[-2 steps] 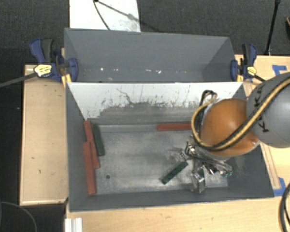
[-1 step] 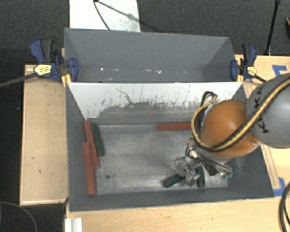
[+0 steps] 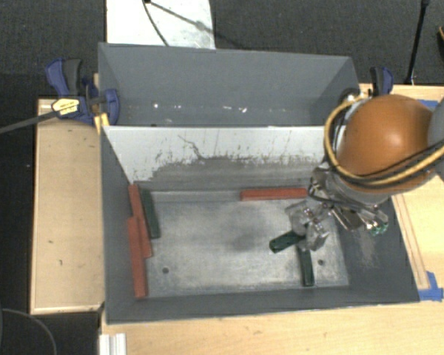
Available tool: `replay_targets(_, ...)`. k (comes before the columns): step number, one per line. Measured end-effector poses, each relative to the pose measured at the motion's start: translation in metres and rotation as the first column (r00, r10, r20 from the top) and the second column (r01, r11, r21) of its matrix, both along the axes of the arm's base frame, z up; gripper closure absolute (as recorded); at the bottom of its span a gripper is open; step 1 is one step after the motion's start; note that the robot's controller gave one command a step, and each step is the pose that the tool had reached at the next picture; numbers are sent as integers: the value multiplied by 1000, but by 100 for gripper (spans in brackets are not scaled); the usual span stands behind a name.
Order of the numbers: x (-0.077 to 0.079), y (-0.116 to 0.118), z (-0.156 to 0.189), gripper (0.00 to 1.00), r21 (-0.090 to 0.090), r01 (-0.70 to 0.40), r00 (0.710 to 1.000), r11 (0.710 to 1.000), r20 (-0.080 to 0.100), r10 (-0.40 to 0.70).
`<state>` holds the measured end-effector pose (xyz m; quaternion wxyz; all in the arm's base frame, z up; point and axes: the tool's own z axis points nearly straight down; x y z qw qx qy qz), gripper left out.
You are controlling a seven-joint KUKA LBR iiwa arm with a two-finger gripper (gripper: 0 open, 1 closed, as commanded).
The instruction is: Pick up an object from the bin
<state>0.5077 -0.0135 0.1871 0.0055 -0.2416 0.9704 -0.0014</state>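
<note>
Grey scuffed metal makes the floor of the bin [image 3: 214, 261], and we take the gripper [image 3: 314, 231] as our landmark. It hangs low near the floor, under the arm's orange cover [image 3: 385, 135]. A slanted green bar [image 3: 285, 242] lies just to the view's left of the gripper, with its upper end running in under it. We cannot tell whether the two touch. A second green bar [image 3: 306, 266] lies just in front of the gripper, pointing toward the front wall, and its top end is close to the slanted one. A red bar [image 3: 274, 194] lies just behind the gripper, along the foot of the back wall. Well apart from the gripper, by the far left wall, lie two red bars [image 3: 138, 250] and a third green bar [image 3: 149, 217]. We cannot tell whether the gripper is released or clenched, because the wrist hardware hides that. We judge the step in hand to be the grasp itself, with the slanted green bar as the likely thing since it lies nearest. Nothing looks lifted yet, as every bar seems to rest flat on the floor. The next move, in our view, calls for a firm close across that bar's narrow width, clear of the second green bar, then a straight lift so the bar does not swing or slip out.
</note>
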Motion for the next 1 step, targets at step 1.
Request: replay_targets(1, 6, 11, 68, 100, 1, 10, 1000, 1000, 0, -10)
